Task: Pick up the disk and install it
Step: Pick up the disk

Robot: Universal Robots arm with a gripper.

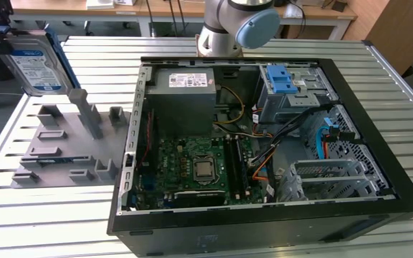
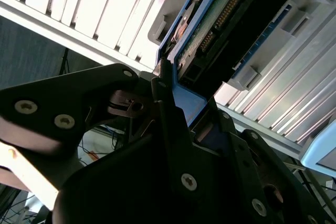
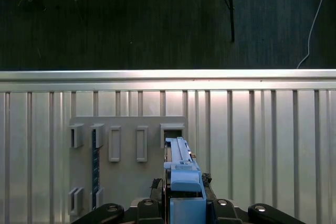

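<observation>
The pincer (image 2: pixel 194 121) (image 3: pixel 184 203) is clamped on the disk (image 1: pixel 38 67). Its black fingers (image 2: pixel 164 114) press on the blue rail at one end. In the exterior view the disk hangs at ten o'clock from the open case (image 1: pixel 264 228), label side facing the camera. It appears lifted clear of the grey holder (image 1: pixel 63 161), which lies on the counter (image 1: pixel 49 226) at nine o'clock from the case.

The first wrist view looks down along the disk (image 3: pixel 181 169), seen edge-on with the blue rail uppermost. The holder (image 3: pixel 126 177) and its rows of slots lie beneath it on the slatted counter (image 3: pixel 273 145). The second wrist view shows the circuit-board face of the disk (image 2: pixel 220 19).

Inside the case in the exterior view:
- The power supply (image 1: pixel 185 94) sits at ten o'clock.
- The cage (image 1: pixel 292 94) with a light-blue latch sits at two o'clock.
- The motherboard (image 1: pixel 199 161) sits at eight o'clock.

The arm (image 1: pixel 239 24) rises behind the case at twelve o'clock.
</observation>
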